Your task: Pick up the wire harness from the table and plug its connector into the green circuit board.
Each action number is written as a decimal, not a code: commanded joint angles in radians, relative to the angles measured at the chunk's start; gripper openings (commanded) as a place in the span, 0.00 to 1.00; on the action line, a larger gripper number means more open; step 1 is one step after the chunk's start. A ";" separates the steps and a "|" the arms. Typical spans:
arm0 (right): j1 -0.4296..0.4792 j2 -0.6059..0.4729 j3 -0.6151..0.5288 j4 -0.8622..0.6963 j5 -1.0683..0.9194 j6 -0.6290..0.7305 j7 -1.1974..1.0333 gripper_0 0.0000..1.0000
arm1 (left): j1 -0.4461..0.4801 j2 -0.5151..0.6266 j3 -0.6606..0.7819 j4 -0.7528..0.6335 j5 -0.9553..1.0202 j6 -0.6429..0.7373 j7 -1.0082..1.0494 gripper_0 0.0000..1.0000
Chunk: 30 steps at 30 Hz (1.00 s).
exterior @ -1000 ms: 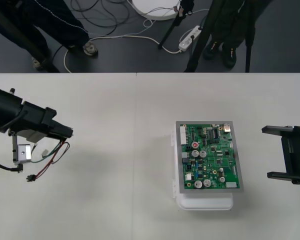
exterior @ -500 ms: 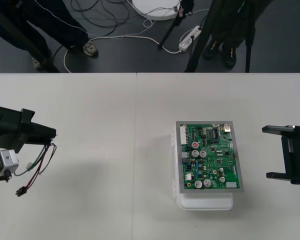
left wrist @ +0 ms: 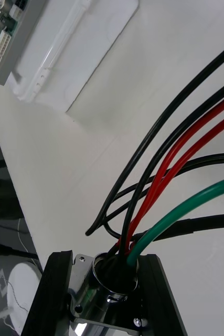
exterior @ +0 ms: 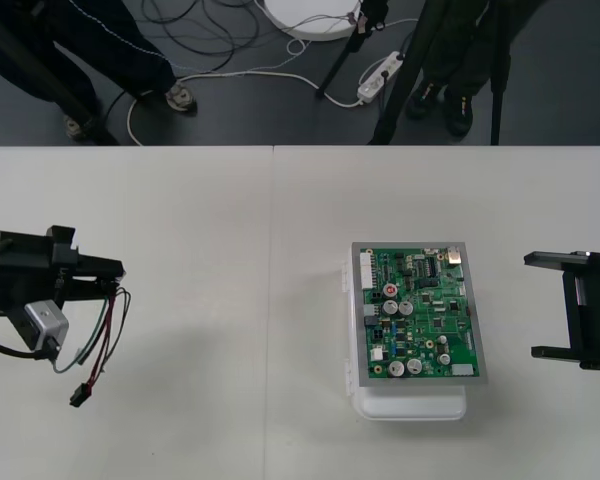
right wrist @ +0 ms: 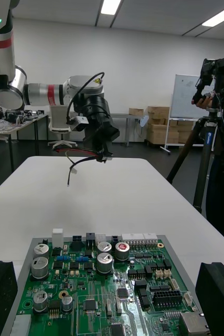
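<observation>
Front: my left gripper (exterior: 108, 270) is at the left side of the table (exterior: 230, 250), well apart from the green circuit board (exterior: 417, 325) on its white base (exterior: 410, 408). The wire harness (exterior: 102, 330) trails from my fingertips toward the near edge, black plug (exterior: 80, 397) at the free end, heading away from the board, so not plugged in. Right gripper (exterior: 533, 304) is parked at the right edge, jaws wide, nothing in them. Right wrist: looking over the board, the harness hangs clear of the table from the left gripper, wires drooping under their own weight, long axis mostly sideways, a thin black wire's end lowest. Left wrist: my fingers (left wrist: 56, 294) are clamped on the round metal socket (left wrist: 114, 275), wires fanning out ahead of the tips. My read: gripping the socket end leaves the plug free for insertion, but the plug dangles loose and aims wrong, so the right gripper probably has to take it and line it up
</observation>
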State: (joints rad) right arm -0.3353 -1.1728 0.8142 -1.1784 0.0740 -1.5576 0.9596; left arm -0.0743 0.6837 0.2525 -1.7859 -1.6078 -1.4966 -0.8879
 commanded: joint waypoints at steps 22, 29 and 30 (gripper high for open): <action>0.007 -0.021 -0.029 -0.013 0.003 -0.013 0.021 1.00 | 0.079 -0.381 0.085 -0.343 -0.270 -0.045 0.827 0.00; 0.007 -0.021 -0.030 -0.013 -0.007 -0.013 0.013 1.00 | 0.077 -0.415 0.073 -0.357 -0.270 -0.036 0.983 0.00; 0.007 -0.022 -0.030 -0.013 -0.007 -0.013 0.013 1.00 | 0.077 -0.415 0.070 -0.359 -0.270 -0.033 0.994 0.00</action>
State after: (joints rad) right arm -0.3352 -1.1728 0.8126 -1.1792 0.0742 -1.5576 0.9596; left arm -0.0172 0.2953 0.3163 -2.0988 -1.8744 -1.5068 0.1518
